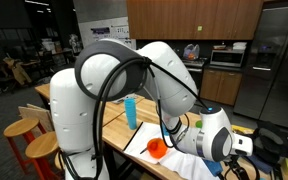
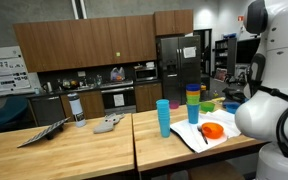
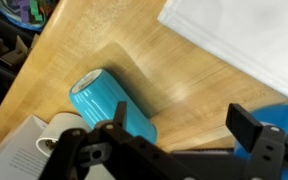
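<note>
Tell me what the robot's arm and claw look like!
The arm is big, white and rounded, like fat tubes joined by smooth elbows. A black cable loops along it. The gripper is black and blocky, with two chunky fingers.

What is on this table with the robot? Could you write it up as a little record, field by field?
Place: kitchen-like room, wooden table
Robot's hand: gripper open, nothing between its fingers, over the table
Nearest thing: blue cup, apart from the fingers
Cup's pose: lying on its side
Next to the cup: white sheet with an orange bowl on it
Behind the bowl: stack of coloured cups
</note>
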Robot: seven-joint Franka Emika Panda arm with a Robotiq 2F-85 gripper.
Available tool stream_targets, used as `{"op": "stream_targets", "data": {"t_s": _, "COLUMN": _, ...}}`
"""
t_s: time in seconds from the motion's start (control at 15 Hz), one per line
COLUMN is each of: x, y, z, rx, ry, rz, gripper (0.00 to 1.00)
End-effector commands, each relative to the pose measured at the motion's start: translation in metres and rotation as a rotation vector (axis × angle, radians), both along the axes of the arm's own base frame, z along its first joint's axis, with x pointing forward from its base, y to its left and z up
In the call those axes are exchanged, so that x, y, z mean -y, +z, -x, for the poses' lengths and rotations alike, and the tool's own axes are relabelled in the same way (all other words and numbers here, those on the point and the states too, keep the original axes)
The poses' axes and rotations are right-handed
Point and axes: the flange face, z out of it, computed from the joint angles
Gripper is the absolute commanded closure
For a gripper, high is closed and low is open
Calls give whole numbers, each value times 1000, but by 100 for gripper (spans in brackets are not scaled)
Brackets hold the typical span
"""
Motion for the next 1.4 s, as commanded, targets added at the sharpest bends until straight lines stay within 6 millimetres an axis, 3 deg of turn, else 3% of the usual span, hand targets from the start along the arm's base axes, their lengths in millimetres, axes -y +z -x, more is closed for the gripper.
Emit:
{"op": "stream_targets", "data": {"t_s": 0.0, "x": 17, "y": 24, "z": 18, "rx": 30, "ry": -37, "rz": -18, "gripper": 0}}
{"op": "stream_targets", "data": {"t_s": 0.47, "x": 82, "y": 49, "z": 62, "rx": 65, "ry": -192, "rz": -69, "gripper": 0}}
{"op": "stream_targets", "data": {"t_s": 0.8, "x": 112, "y": 62, "z": 78, "rx": 83, "ry": -255, "rz": -39, "gripper": 0}}
{"op": "stream_targets", "data": {"t_s": 1.13, "x": 118, "y": 45, "z": 83, "rx": 64, "ry": -278, "rz": 7, "gripper": 0}}
{"op": "stream_targets", "data": {"t_s": 1.33, "x": 125, "y": 25, "z": 99, "rx": 45, "ry": -311, "rz": -24, "gripper": 0}}
